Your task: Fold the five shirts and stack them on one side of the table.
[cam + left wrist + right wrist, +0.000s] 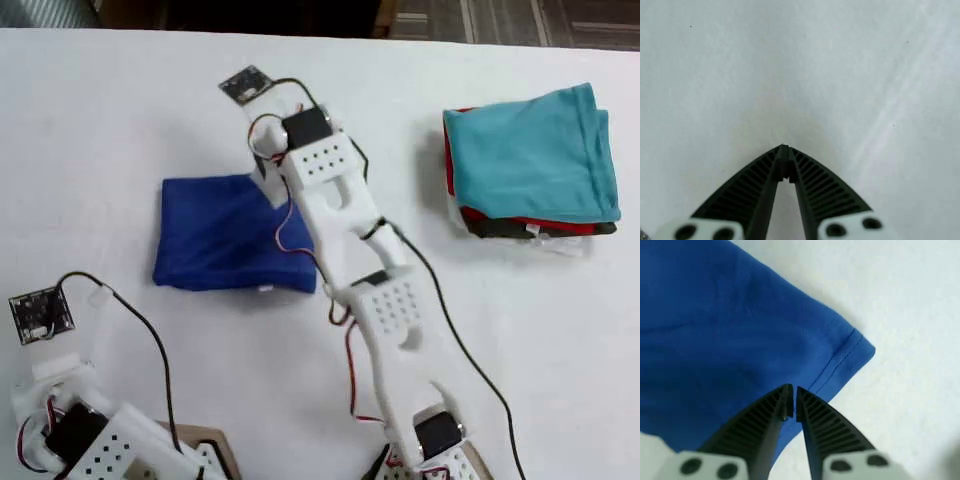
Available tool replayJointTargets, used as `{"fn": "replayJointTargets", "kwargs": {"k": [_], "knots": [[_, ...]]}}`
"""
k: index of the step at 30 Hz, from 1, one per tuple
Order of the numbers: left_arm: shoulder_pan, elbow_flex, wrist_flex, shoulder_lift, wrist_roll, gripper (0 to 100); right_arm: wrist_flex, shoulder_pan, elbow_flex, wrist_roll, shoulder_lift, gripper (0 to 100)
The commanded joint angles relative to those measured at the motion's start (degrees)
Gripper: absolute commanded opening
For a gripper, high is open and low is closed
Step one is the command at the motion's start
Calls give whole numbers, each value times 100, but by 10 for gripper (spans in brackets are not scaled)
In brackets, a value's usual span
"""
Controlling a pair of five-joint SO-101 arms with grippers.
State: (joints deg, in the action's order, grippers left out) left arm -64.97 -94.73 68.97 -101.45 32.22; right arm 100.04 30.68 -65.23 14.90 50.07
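A folded blue shirt lies left of the table's middle. A stack of folded shirts sits at the right side, a teal one on top, with red, dark and white layers under it. The right arm stretches from the near edge to the blue shirt's far right corner. In the right wrist view my right gripper hovers shut just above the blue shirt, close to its hemmed corner, with no cloth pinched. My left gripper is shut over bare white table, holding nothing.
The left arm sits folded at the near left corner, its camera board sticking up. Cables trail along both arms. White tabletop spreads around the blue shirt and between it and the stack.
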Motion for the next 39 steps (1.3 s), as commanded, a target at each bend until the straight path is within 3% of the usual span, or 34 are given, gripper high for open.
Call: {"fn": "replayJointTargets", "kwargs": {"k": [1, 8, 12, 26, 35, 39], "knots": [[53, 13, 35, -53, -35, 25, -84, 110, 2760, 0, -2352, 22], [62, 40, 35, -35, -35, 25, -3301, 400, 7824, 44, -4963, 22], [62, 57, 35, -35, -26, 25, -4602, 778, 9073, 44, -5481, 22], [62, 48, 44, -35, -26, 25, -5112, 919, 8712, 0, -3890, 22], [62, 40, 44, -35, -26, 25, -4013, 479, 7560, -9, -5051, 25], [62, 40, 44, -35, -26, 25, -3758, 180, 7253, -941, -5314, 106]]}}
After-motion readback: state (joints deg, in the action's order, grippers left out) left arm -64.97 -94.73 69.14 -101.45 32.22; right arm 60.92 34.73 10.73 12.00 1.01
